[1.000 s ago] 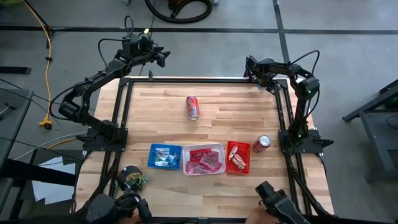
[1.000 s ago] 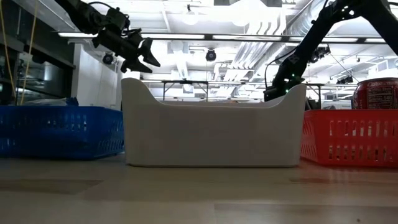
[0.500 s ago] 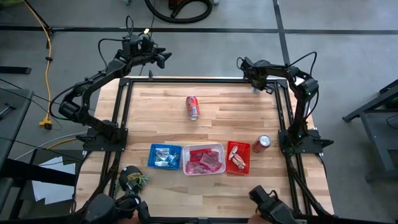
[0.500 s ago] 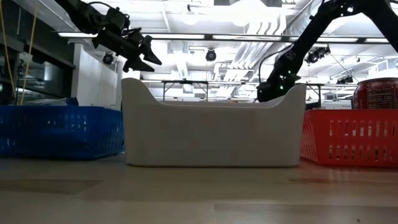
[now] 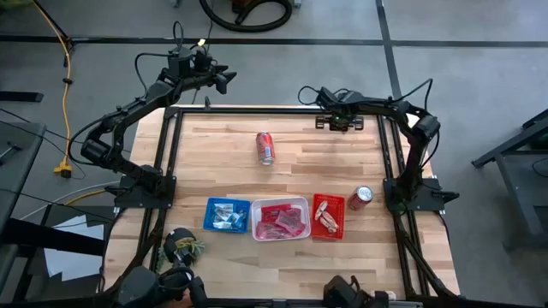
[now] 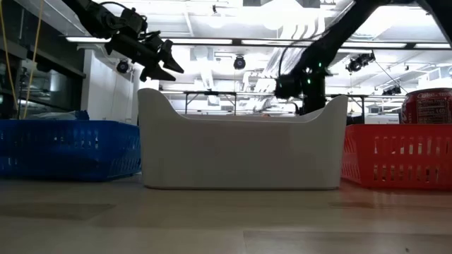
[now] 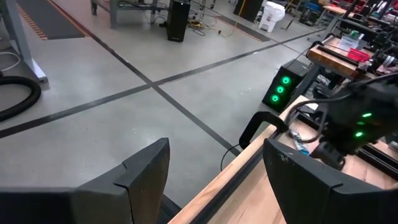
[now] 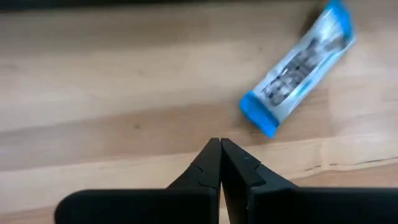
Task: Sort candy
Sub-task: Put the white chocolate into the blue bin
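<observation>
Since the earlier frames, the right arm has swung leftward along the far edge of the worktop (image 5: 325,162), so the right pincer (image 5: 306,92) now sits in the upper middle of the high view, with its fingers pressed together and holding nothing. Its wrist view shows the two dark fingertips (image 8: 219,163) meeting over bare wood, and one blue-and-white candy bar (image 8: 298,67) lying loose on the boards in the upper right of that frame, apart from the fingers.

Up in the upper left of the high view the left pincer (image 5: 224,79) hangs beyond the worktop's far edge, fingers spread and empty, just as before.

Along the lower middle of the high view three trays stand in a row: a blue tray (image 5: 211,205) with blue-and-white candy (image 5: 227,216), a white tray (image 5: 280,202) with pink packets (image 5: 281,222), and a red tray (image 5: 316,200) with pale-wrapped pieces (image 5: 326,219). One red soda can (image 5: 265,147) lies on its side near the middle of the worktop, another (image 5: 360,198) just right of the red tray. A small green plant (image 5: 182,245) sits at the lower left.
</observation>
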`<action>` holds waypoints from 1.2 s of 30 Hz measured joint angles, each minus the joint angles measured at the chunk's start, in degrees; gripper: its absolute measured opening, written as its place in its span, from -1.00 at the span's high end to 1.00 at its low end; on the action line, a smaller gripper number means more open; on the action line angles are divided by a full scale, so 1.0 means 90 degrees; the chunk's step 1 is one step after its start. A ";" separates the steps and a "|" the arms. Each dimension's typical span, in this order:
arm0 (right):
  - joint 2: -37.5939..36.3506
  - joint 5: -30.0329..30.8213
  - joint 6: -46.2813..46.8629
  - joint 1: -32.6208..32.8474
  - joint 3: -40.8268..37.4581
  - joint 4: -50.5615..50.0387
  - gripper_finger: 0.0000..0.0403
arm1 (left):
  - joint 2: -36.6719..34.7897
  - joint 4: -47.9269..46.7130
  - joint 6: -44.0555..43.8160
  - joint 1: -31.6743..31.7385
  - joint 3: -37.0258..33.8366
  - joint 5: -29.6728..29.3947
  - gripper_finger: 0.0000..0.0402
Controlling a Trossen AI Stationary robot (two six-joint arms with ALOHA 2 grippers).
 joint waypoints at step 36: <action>-0.0589 -0.0245 0.2336 -0.0938 -0.1752 0.1750 0.01 | 0.0000 -0.0007 -0.0010 0.0000 0.0001 0.0190 -0.22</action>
